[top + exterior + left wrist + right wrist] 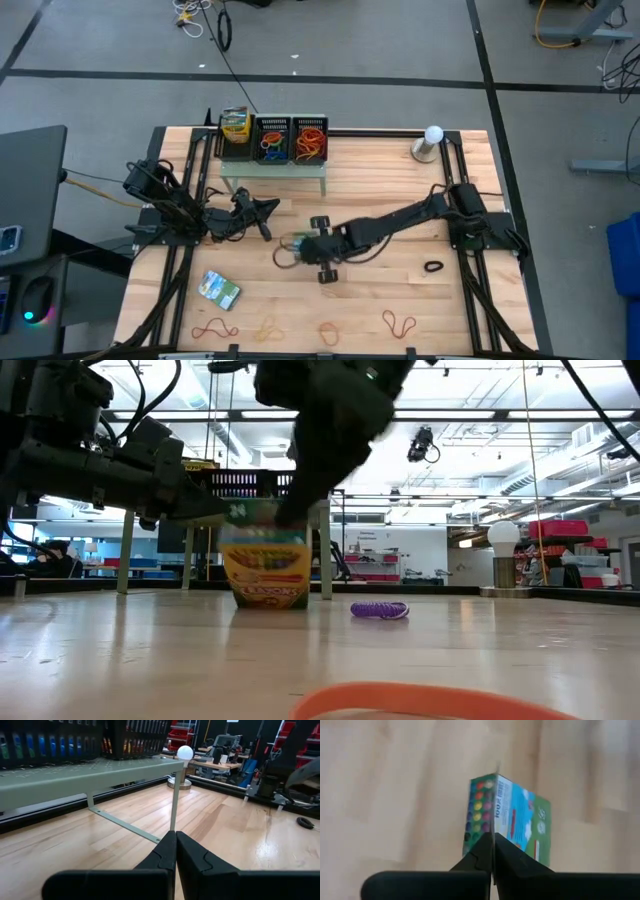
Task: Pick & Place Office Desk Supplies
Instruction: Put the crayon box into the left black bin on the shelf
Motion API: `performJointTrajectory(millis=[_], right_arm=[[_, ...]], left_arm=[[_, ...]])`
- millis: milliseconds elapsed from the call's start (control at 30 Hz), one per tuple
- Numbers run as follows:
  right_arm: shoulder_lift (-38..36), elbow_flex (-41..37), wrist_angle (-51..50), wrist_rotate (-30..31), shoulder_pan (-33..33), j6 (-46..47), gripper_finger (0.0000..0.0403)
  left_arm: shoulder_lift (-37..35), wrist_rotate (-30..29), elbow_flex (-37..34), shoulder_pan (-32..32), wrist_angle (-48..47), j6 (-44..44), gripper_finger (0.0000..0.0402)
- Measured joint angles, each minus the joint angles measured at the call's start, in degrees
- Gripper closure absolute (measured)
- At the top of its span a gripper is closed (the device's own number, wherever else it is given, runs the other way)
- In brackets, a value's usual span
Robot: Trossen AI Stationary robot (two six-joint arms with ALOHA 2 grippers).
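Bare wood spreads across the worktop [400, 290], with rubber bands [399, 322] strung along its near edge and a packet [219, 289] lying front-left. Mid-worktop, the right end effector [493, 851] pinches a second packet [520, 822] by its thin edge. Just before the shelf [272, 171], the left end effector [175, 845] sits pressed together, empty.

We see even, bright overhead light; ceiling strip lights [470, 415] glare in the low view. Shadows on the wooden table [400, 300] stay soft. The orange rubber band [420, 702] nearest the low camera blurs, and the green packet [512, 820] looks motion-smeared.
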Motion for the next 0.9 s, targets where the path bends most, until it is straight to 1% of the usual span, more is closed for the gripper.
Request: performJointTrajectory(millis=[100,233,333,400,633,900], right_arm=[[-1.0,0.4,0.4,-9.0,-1.7,5.3,0.0395],[-1.8,0.6,0.8,-18.8,-4.2,12.9,0.0398],[-1.8,0.6,0.7,-23.4,-6.3,15.9,0.0393],[-1.8,0.6,0.6,-24.5,-7.5,17.1,0.0390],[-1.9,0.7,-0.8,-24.6,-10.4,17.0,0.0388],[-1.9,0.7,-1.1,-24.2,-10.7,14.8,0.0383]], left_arm=[[0.0,0.0,0.0,0.0,0.0,0.0,0.0391],[0.0,0.0,0.0,0.0,-0.2,0.0,0.0391],[0.0,-0.1,0.0,0.0,-0.3,0.0,0.0391],[0.0,-0.1,0.0,0.0,-0.5,0.0,0.0391],[0.0,-0.1,0.0,0.0,-0.5,-0.1,0.0391],[0.0,0.1,0.0,0.0,-0.5,-0.2,0.0391]])
